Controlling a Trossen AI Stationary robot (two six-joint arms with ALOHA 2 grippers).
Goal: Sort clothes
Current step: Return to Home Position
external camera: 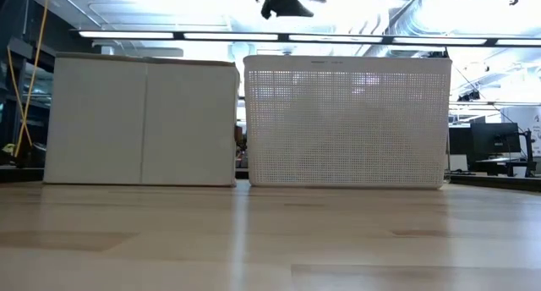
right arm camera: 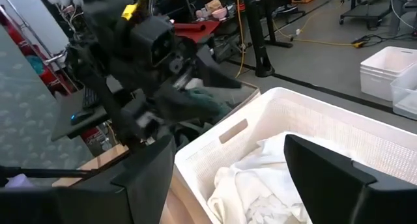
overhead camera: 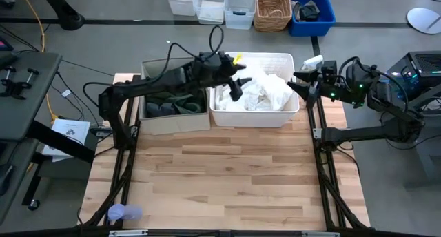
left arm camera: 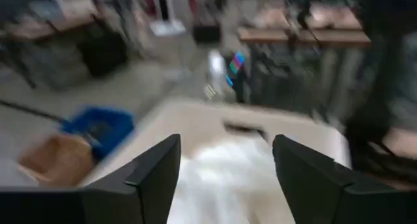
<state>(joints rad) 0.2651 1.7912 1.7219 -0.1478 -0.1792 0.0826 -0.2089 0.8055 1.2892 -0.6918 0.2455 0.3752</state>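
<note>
The left end effector point(overhead camera: 236, 90), spread and empty, hangs over the white clothes point(overhead camera: 265, 92) heaped in the white basket point(overhead camera: 255, 118) at upper centre, so it should rise clear of the rim before swinging home; the right end effector point(overhead camera: 305, 82), also spread, waits just right of it.

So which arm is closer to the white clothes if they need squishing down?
Left, probably. The left claw hangs open right over the white clothes in the white basket, while the right claw sits beside the basket's rim.
</note>
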